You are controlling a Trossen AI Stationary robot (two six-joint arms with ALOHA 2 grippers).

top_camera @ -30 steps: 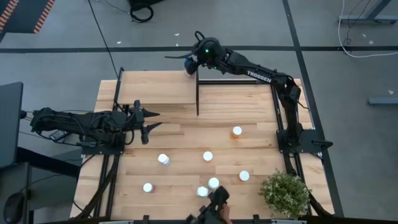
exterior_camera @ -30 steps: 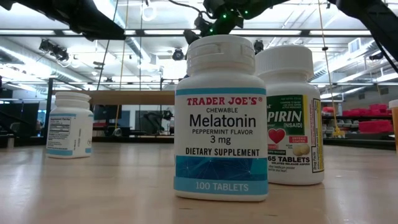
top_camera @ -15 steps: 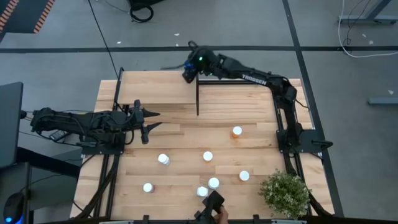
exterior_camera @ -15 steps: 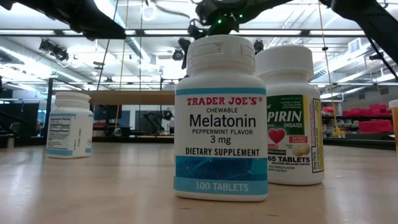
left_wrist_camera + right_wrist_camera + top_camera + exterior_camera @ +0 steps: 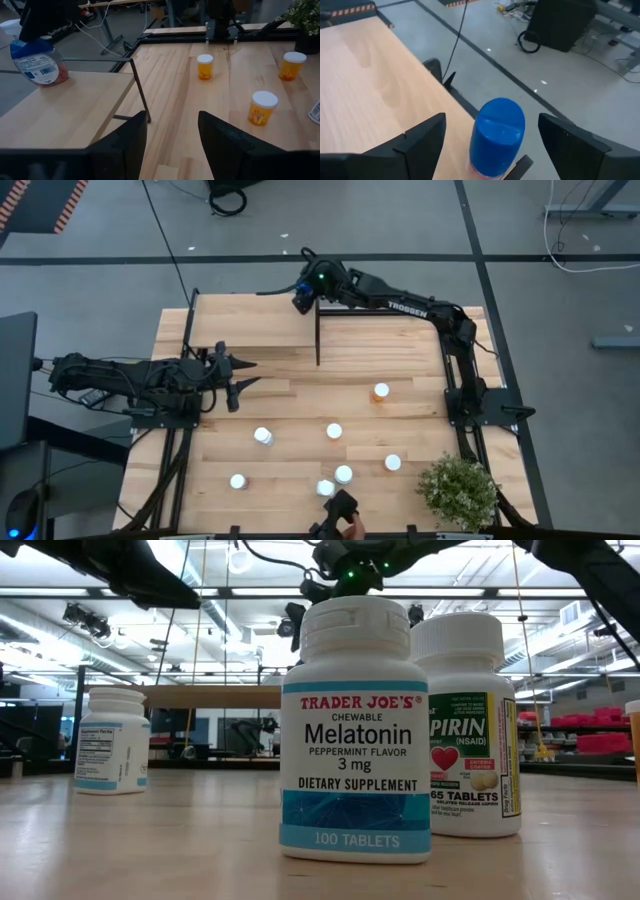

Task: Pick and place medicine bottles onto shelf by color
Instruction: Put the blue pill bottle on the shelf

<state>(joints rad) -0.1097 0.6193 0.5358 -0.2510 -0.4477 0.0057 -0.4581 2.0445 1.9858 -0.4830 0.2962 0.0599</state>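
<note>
The blue-topped bottle [image 5: 497,131] stands upright on its base at the far edge of the shelf [image 5: 250,320]; it also shows in the left wrist view [image 5: 37,62]. My right gripper [image 5: 495,145] is open. Its fingers stand wide on either side of the bottle with clear gaps. My left gripper [image 5: 238,375] waits open over the table's left side, beside the shelf [image 5: 60,110]. Several white-capped bottles stand on the near half of the table, among them an orange one [image 5: 381,391], a melatonin bottle [image 5: 355,730] and an aspirin bottle [image 5: 470,725].
The shelf's black frame [image 5: 318,335] stands upright at the board's right end. A potted plant [image 5: 458,490] sits at the near right corner. A dark object with a hand [image 5: 342,512] shows at the near edge. Bare planks lie between the shelf and the bottles.
My right gripper has come down and toward the table's left over the shelf's far edge, with the blue-topped bottle under it, then stayed nearly still for the last half second. The dark object at the near edge has shifted slightly.
</note>
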